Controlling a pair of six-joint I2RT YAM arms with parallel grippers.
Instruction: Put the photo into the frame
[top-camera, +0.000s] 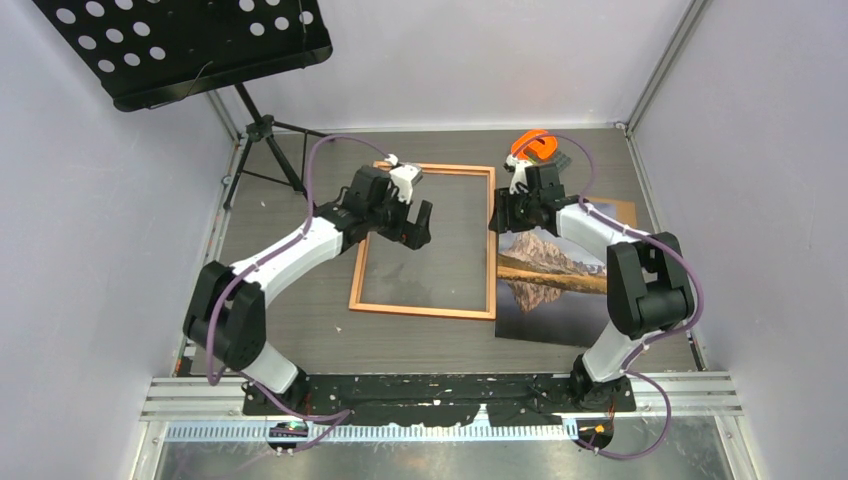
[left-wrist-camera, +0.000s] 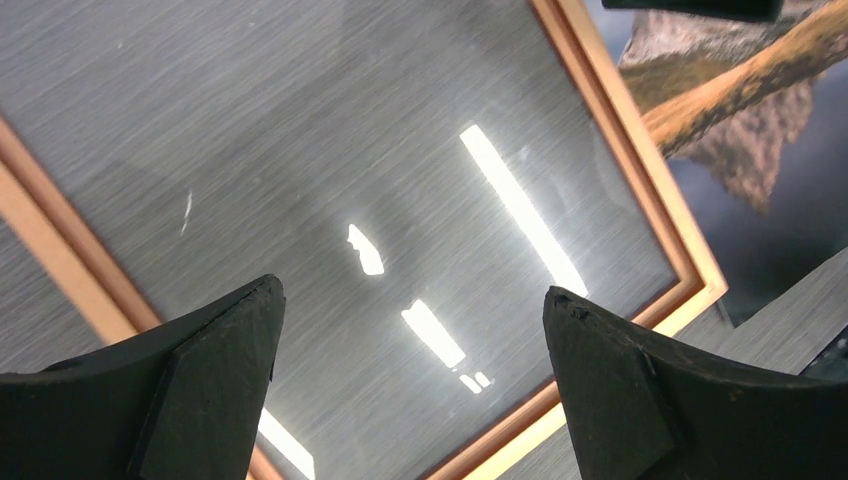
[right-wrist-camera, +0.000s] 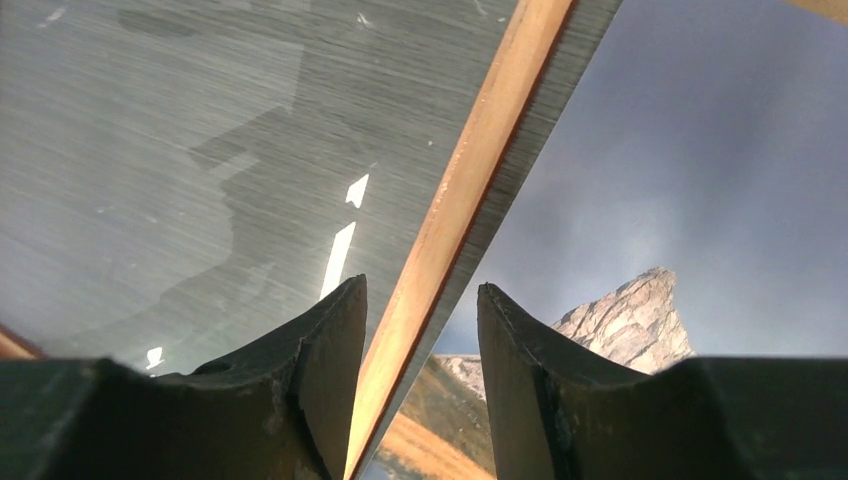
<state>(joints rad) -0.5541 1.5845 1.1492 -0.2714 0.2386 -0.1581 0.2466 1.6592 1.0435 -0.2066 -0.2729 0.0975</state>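
On the table (top-camera: 300, 335), right of centre, you have the photo (top-camera: 545, 290) lying face up (mountain side showing), its left edge just beside the frame (top-camera: 420, 309). The frame lies flat, the tabletop visible through its glass. Your right gripper (top-camera: 498, 215) stands partly open, its fingers (right-wrist-camera: 320, 380) straddling the frame's right rail without clamping it. Your left gripper (top-camera: 412, 228) hangs wide open above the glass.

frame (top-camera: 421, 309) glass clear under left gripper (left-wrist-camera: 410, 296); right gripper (right-wrist-camera: 421, 290) fingers flank right rail; photo (top-camera: 548, 268) just beside.
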